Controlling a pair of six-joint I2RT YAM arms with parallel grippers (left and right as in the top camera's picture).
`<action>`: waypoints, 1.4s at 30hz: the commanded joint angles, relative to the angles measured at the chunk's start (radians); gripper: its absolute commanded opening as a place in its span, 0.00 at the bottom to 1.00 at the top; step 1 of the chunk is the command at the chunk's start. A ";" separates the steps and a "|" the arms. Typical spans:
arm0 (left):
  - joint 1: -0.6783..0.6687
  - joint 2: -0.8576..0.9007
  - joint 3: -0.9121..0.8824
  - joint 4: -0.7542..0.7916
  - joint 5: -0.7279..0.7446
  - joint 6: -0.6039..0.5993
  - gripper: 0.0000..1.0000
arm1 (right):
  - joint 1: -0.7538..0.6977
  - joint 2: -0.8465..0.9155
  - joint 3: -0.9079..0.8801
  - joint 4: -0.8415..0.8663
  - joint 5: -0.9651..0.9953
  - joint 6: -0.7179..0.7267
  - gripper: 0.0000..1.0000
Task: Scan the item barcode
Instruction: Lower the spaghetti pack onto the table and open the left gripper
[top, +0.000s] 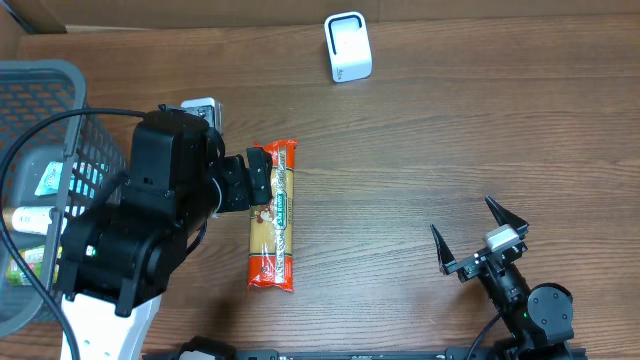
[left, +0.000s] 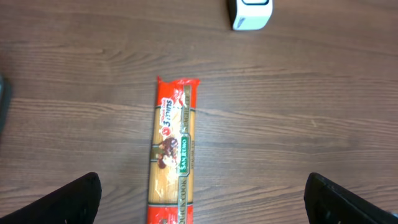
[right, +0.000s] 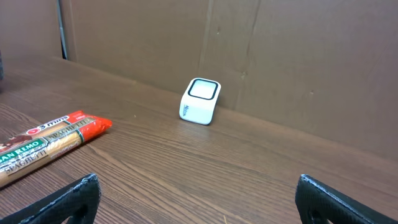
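Observation:
The item is a long red-and-yellow spaghetti packet lying flat on the wooden table; I see no barcode on its upper face. In the left wrist view the packet runs away from the camera between the two wide-apart fingertips. My left gripper is open above the packet's far half and holds nothing; from overhead it sits at the packet's left edge. A white cube scanner stands at the back of the table, also seen as the scanner. My right gripper is open and empty at the front right.
A grey mesh basket with several packaged goods stands at the left edge, partly under the left arm. A small white object peeks out behind that arm. Cardboard walls close off the back of the table.

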 joint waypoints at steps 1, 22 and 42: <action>0.005 0.029 0.012 -0.005 -0.024 0.022 0.95 | 0.005 -0.012 -0.010 0.004 0.006 0.008 1.00; 0.004 0.179 0.012 0.014 -0.005 0.018 0.95 | 0.005 -0.012 -0.010 0.004 0.007 0.008 1.00; 0.004 0.180 0.011 0.014 -0.005 0.018 0.96 | 0.005 -0.012 -0.010 0.004 0.007 0.008 1.00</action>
